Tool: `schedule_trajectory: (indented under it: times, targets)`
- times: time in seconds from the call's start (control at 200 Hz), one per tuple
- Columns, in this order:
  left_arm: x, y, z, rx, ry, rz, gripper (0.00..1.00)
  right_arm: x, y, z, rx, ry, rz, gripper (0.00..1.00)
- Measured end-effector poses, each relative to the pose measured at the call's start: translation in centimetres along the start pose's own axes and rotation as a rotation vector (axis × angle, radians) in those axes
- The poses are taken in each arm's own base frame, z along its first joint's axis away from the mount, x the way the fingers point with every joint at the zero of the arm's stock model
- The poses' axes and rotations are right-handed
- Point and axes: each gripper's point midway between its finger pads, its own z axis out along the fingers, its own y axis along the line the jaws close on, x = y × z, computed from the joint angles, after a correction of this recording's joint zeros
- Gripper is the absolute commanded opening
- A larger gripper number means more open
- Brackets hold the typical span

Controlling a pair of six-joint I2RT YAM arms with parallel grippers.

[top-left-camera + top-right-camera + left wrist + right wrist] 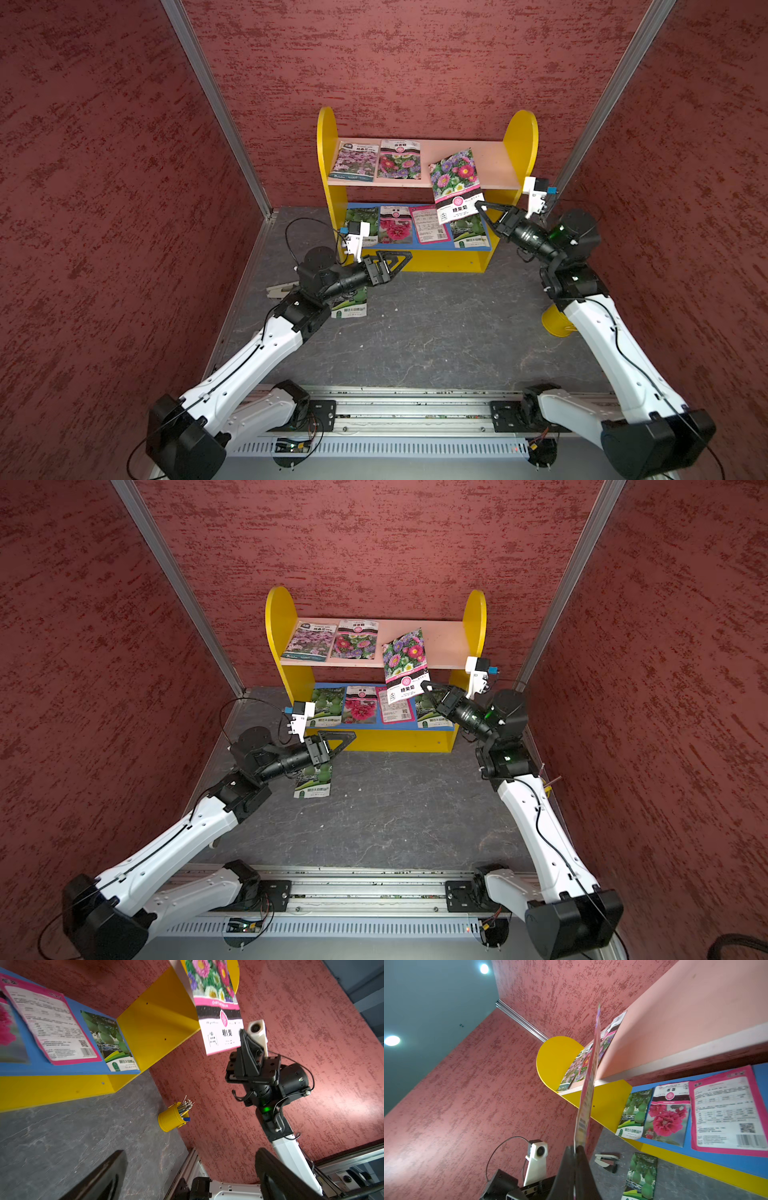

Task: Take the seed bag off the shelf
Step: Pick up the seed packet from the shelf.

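The shelf (pixel 326 137) has yellow side panels, a pale pink upper board (pixel 494 166) and a blue lower board. My right gripper (pixel 482 208) is shut on the white lower end of a flower-printed seed bag (pixel 457 178). The bag tilts up over the upper board's front edge, right of centre; whether it still touches the board I cannot tell. The right wrist view shows the seed bag (pixel 588 1088) edge-on, rising from the closed right gripper (pixel 574 1148). My left gripper (pixel 399 259) hangs open and holds nothing, raised in front of the shelf, left of its centre.
Two more bags (pixel 376 161) lie on the upper board's left half and several bags (pixel 395 224) on the lower board. A green bag (pixel 351 305) lies on the floor under my left arm, a stapler (pixel 606 1160) beside it. A yellow cup (pixel 172 1118) of sticks stands by the right wall.
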Motion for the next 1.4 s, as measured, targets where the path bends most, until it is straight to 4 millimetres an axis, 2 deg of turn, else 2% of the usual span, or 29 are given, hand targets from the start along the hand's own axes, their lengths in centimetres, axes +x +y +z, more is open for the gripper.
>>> schedule_trajectory:
  times: [0.311,0.491,0.541,0.651,0.726,0.812,0.952,0.992,1.077,1.127,1.257,1.398]
  targets:
    - [-1.9,-1.3,2.7,0.129,-0.060,-0.002,1.00,5.4,3.0,-2.0,-0.109,0.089,0.006,0.00]
    - [-3.3,-1.9,4.3,0.184,-0.086,-0.008,0.98,8.1,3.5,-2.6,-0.138,0.141,0.019,0.00]
    - [-3.6,-2.0,4.7,0.200,-0.090,-0.014,0.92,8.6,3.4,-2.6,-0.139,0.153,0.024,0.00]
    - [-3.8,-2.1,5.2,0.226,-0.091,-0.033,0.61,9.5,3.3,-2.6,-0.135,0.172,0.026,0.00]
    - [-3.8,-2.2,5.3,0.240,-0.089,-0.034,0.45,9.8,3.4,-2.6,-0.133,0.175,0.018,0.00]
    - [-3.8,-2.5,5.3,0.251,-0.086,-0.045,0.36,9.9,3.4,-2.8,-0.124,0.171,0.004,0.00]
    - [-3.6,-2.8,5.3,0.258,-0.077,-0.039,0.13,10.1,3.0,-2.8,-0.107,0.172,-0.011,0.00]
    - [-3.5,-2.8,5.3,0.256,-0.073,-0.036,0.07,10.2,2.9,-2.8,-0.101,0.175,-0.012,0.09]
    - [-3.3,-3.0,5.2,0.258,-0.061,-0.036,0.00,10.5,2.5,-2.8,-0.089,0.186,-0.022,0.24]
    - [-3.2,-3.2,5.2,0.259,-0.051,-0.025,0.00,10.7,2.3,-2.7,-0.076,0.200,-0.028,0.32]
    - [-2.6,-3.7,4.7,0.258,-0.011,-0.008,0.00,11.0,2.4,-2.5,-0.051,0.255,-0.062,0.40]
    - [-1.5,-4.7,3.6,0.257,0.046,0.029,0.00,10.3,4.3,-2.6,-0.058,0.300,-0.132,0.41]
